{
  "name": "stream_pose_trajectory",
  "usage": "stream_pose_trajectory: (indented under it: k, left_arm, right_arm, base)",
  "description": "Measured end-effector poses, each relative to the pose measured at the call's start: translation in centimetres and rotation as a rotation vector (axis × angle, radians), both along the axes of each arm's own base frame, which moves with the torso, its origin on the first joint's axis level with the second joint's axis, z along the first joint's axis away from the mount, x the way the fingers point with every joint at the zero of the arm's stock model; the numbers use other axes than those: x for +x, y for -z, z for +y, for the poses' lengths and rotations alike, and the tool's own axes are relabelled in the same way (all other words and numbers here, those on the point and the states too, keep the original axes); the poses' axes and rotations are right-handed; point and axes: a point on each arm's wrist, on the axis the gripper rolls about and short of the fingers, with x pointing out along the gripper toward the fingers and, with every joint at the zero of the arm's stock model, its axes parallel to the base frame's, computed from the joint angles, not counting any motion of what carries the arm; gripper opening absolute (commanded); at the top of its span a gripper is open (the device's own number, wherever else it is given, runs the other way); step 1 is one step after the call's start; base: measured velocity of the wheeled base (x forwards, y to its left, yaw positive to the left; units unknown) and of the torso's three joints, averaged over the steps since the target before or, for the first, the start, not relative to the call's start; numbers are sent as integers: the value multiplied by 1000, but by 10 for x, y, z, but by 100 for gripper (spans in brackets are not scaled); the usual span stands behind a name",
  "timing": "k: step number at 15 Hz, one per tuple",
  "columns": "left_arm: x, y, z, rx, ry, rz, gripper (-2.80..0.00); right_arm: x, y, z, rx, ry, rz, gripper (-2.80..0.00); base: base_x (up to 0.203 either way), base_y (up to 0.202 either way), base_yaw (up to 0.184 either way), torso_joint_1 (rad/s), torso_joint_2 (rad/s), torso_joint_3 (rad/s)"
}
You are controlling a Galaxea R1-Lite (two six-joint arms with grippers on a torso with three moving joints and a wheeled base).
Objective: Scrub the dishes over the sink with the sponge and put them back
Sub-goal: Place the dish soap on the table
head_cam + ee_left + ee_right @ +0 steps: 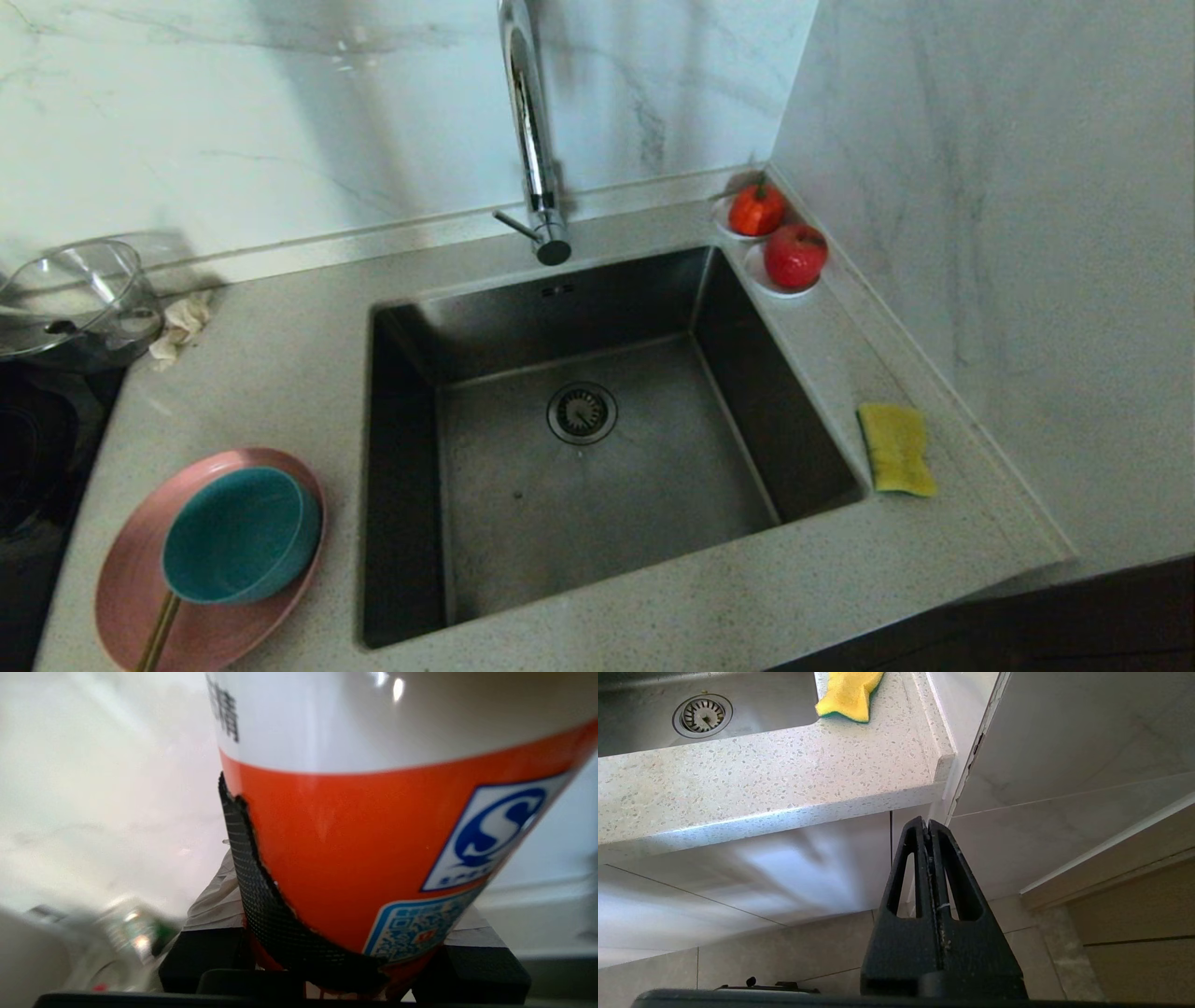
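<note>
The dishes sit on the counter left of the sink (597, 485): a teal bowl (241, 534) rests in a pink plate (131, 569). The yellow sponge (896, 448) (847, 693) lies on the counter right of the sink. My left gripper (345, 905) shows only in its wrist view, shut on an orange-and-white labelled bottle (355, 849) that fills the view; a black mesh strip wraps the bottle's side. My right gripper (928, 828) hangs shut and empty higher than the counter's front edge, to the right.
A tall chrome tap (534, 140) stands behind the sink. A clear glass bowl (75, 299) and a beige rag (182, 322) are at the back left. Two red fruits on white saucers (780, 241) sit in the back right corner. A gold handle (159, 635) lies on the plate.
</note>
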Motion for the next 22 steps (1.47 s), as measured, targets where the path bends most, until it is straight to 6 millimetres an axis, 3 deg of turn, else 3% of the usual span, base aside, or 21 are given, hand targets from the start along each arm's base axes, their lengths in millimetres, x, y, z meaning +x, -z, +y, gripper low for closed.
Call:
stream_pose_trajectory:
  k: [6, 12, 17, 22]
  left_arm:
    - [2, 0, -7, 22, 210, -86, -280]
    - [9, 10, -5, 111, 565, -83, -280]
    - [27, 30, 20, -103, 591, 89, -280]
    - [39, 37, 66, -253, 537, 112, -280]
  right_arm:
    - [0, 0, 0, 0, 1, 0, -280]
    - [0, 0, 0, 0, 1, 0, -280]
    - [0, 0, 0, 0, 1, 0, -280]
    - [0, 0, 0, 0, 2, 0, -280]
  base:
    - [0, 0, 0, 0, 0, 0]
    - [0, 0, 0, 0, 0, 0]
    - [0, 0, 0, 0, 0, 0]
    - [0, 0, 0, 0, 0, 0]
